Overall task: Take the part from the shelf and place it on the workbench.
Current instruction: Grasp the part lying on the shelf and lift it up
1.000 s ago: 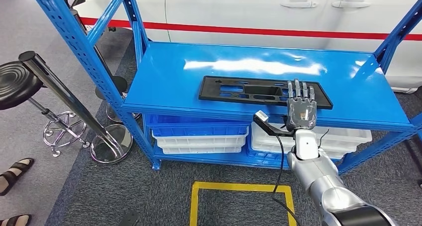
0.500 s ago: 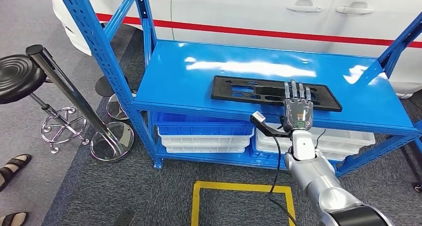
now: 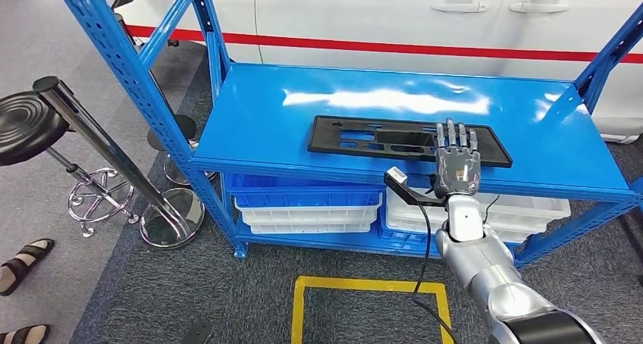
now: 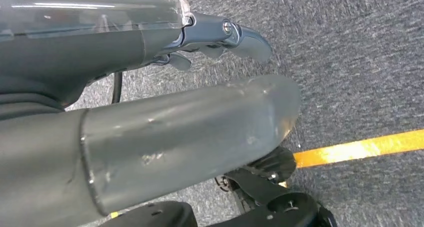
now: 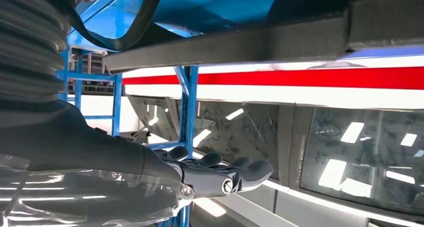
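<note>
I have the right robot hand (image 3: pixel 457 166) flat and spread, holding nothing, over the near right end of the black part (image 3: pixel 408 140) lying on the blue shelf (image 3: pixel 258 124), placed to grip that edge.

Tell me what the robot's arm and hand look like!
The right arm is shiny silver and round, with a white wrist. Its right hand is grey with dark fingers, like a metal glove. A black cable hangs beside it from a small black bracket. The left hand is grey too, with clear plastic wrapped behind its fingers.
</note>
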Controlling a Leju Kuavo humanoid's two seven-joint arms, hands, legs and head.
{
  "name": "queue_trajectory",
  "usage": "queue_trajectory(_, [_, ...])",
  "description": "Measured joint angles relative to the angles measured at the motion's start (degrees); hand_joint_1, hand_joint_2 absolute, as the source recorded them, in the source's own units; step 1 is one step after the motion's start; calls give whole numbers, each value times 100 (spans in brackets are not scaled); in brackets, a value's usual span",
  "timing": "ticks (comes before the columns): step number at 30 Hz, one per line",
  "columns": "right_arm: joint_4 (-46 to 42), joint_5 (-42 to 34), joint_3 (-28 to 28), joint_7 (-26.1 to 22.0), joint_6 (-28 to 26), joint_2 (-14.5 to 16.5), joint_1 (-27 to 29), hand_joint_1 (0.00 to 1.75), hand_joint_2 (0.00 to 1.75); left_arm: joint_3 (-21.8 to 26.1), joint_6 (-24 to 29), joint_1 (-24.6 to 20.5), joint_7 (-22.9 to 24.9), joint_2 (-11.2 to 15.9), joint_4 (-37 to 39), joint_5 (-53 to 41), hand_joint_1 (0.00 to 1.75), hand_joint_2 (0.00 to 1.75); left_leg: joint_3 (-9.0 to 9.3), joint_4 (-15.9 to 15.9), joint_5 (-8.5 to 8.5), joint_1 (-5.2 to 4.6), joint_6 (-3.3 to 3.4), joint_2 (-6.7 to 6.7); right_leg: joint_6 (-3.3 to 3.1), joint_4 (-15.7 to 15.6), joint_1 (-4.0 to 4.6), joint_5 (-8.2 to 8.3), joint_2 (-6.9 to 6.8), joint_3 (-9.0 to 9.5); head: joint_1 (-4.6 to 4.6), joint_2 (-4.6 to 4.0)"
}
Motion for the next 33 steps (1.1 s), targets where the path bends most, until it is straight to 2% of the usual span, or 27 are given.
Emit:
queue_trajectory(2, [0,0,0,-4,0,1,1,0,175,0,1,-7,-5,7,0,0,0,0,344,-750,406,7,18,4,28,32,-5,-35,7,15,0,0])
queue_trajectory(4, [0,0,0,-8,0,1,-8,0,175,0,1,-23,-10,13,0,1,0,0,628,-1348,599,-7,65,2,80,78,15,-67,12,-3,0,0])
queue_trajectory(7, [-1,0,1,-13,0,4,-15,0,175,0,-1,-16,-16,13,0,2,0,0,672,-1461,592,-23,160,-7,176,73,23,-70,18,-23,1,1])
queue_trajectory(9, [-2,0,2,-19,0,9,-18,0,175,-2,-4,-16,-22,10,0,1,0,0,706,-1520,618,-7,236,-5,233,187,11,-158,20,-59,2,1])
queue_trajectory(10, [-2,0,2,-21,0,8,-24,0,175,-3,-5,-20,-26,9,0,1,0,0,724,-1549,630,3,270,-4,255,397,4,-281,21,-156,3,0])
queue_trajectory(12, [-1,0,2,-21,0,3,-23,0,175,-4,-6,-24,-29,10,0,0,0,0,734,-1557,624,0,304,-4,282,1130,-4,-615,21,-533,3,-1])
queue_trajectory(13, [-1,0,2,-21,0,2,-13,0,175,-4,-6,-22,-29,11,0,0,0,0,737,-1554,617,-3,311,-5,293,1481,-7,-722,21,-733,3,-1])
queue_trajectory(14, [0,0,2,-22,0,2,1,0,175,-5,-6,-20,-29,11,0,0,0,0,743,-1550,606,-6,313,-6,298,1676,-8,-728,20,-865,3,-1])
queue_trajectory(15, [0,0,2,-22,0,2,10,0,175,-5,-7,-18,-30,10,0,-1,0,0,756,-1543,590,-7,311,-7,296,1638,-8,-610,20,-882,3,-1])
queue_trajectory(16, [0,0,2,-22,0,2,12,0,175,-6,-9,-16,-31,9,1,-1,0,0,777,-1534,570,-7,302,-9,285,1374,-8,-399,19,-780,3,0])
queue_trajectory(17, [0,0,2,-23,0,2,8,0,175,-7,-10,-15,-35,7,1,-2,0,0,801,-1523,543,-7,288,-10,265,962,-7,-162,18,-603,3,-1])
queue_trajectory(18, [0,0,3,-24,0,2,0,0,175,-7,-11,-17,-39,2,1,-2,0,0,816,-1506,514,-17,266,-11,242,575,6,3,18,-420,3,-1])
queue_trajectory(19, [-1,0,3,-26,0,2,-7,0,175,-7,-11,-21,-43,-2,1,-2,0,0,821,-1496,493,-24,241,-11,217,291,21,94,19,-288,3,-1])
queue_trajectory(21, [-1,0,4,-31,0,1,-9,0,175,-8,-10,-25,-48,-7,0,-1,0,0,820,-1494,468,-35,185,-10,173,122,54,75,27,-212,2,0])
queue_trajectory(23, [-2,0,4,-34,0,0,-7,0,175,-9,-7,-25,-49,-5,0,0,0,0,841,-1493,434,-35,128,-5,116,90,33,64,36,-187,2,0])
queue_trajectory(25, [-3,0,4,-39,0,0,-14,0,175,-9,-2,-34,-52,-4,0,0,0,0,738,-1214,263,-31,75,0,43,53,-2,45,28,-117,0,0])
queue_trajectory(27, [-3,0,4,-42,0,0,-18,0,175,-9,1,-32,-55,-4,0,0,0,0,373,-489,-52,-12,37,3,-12,42,-2,13,15,-65,-2,1])
queue_trajectory(28, [-2,0,4,-42,0,0,-16,0,175,-9,1,-22,-55,-4,0,0,0,0,155,-115,-167,-7,25,4,-25,44,3,-3,16,-52,-1,0])
queue_trajectory(29, [-2,0,4,-43,0,0,-11,0,175,-9,1,-11,-54,-4,0,0,0,0,-13,134,-194,-4,19,4,-32,48,9,-22,21,-35,-2,-1])
queue_trajectory(30, [-2,0,4,-43,0,0,-6,0,175,-9,1,-3,-54,-3,0,0,0,0,-82,171,-105,-5,23,4,-31,52,12,-44,28,-13,-2,-1])
queue_trajectory(31, [-2,0,4,-44,0,0,-2,0,175,-9,1,-1,-53,-2,0,0,0,0,-25,-39,99,-6,38,4,-23,57,14,-72,36,22,-2,-2])
queue_trajectory(33, [-2,0,4,-44,0,0,-3,0,175,-9,1,-6,-54,3,0,0,0,0,297,-815,559,-23,94,2,8,69,23,-139,43,102,-2,-1])
